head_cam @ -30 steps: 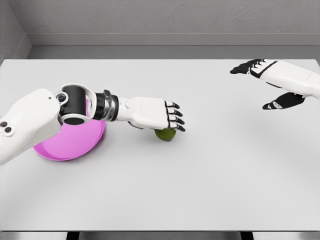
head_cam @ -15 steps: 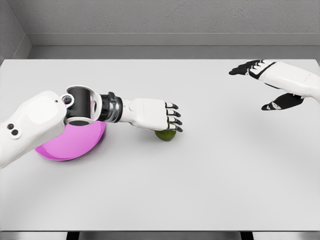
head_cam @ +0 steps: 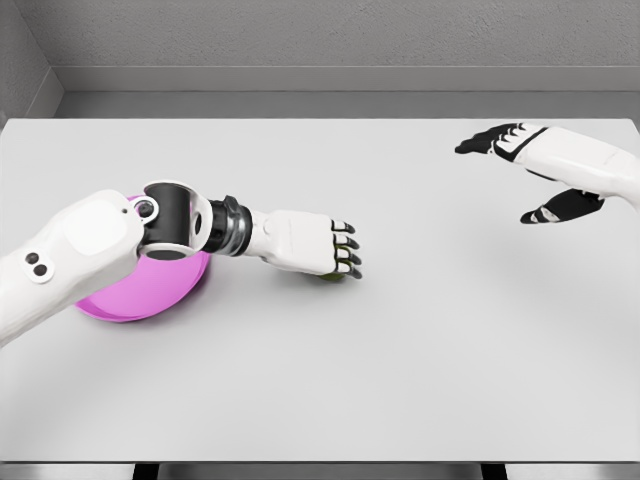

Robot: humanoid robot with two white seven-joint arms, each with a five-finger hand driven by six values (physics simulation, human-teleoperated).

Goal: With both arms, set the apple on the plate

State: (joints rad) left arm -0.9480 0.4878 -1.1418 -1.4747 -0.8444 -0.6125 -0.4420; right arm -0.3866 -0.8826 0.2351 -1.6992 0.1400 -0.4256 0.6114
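flat white surface (head_cam: pixel 400 360) carries everything | round pink plastic plate (head_cam: pixel 150 285) at left, partly under left forearm | right hand (head_cam: pixel 530 170) raised at far right, fingers spread, holding nothing | left hand (head_cam: pixel 315 245) palm-down over apple, fingers curled on it | small green apple (head_cam: pixel 330 274) just right of plate, mostly hidden, on surface

Light is bright, even and diffuse, seemingly from overhead. The white table (head_cam: pixel 420 330) shows no glare, only faint soft shadows under the left hand (head_cam: pixel 318 243) and the pink plate (head_cam: pixel 150 290). The render is sharp from near to far, with slight softness along outlines and no visible edge distortion.
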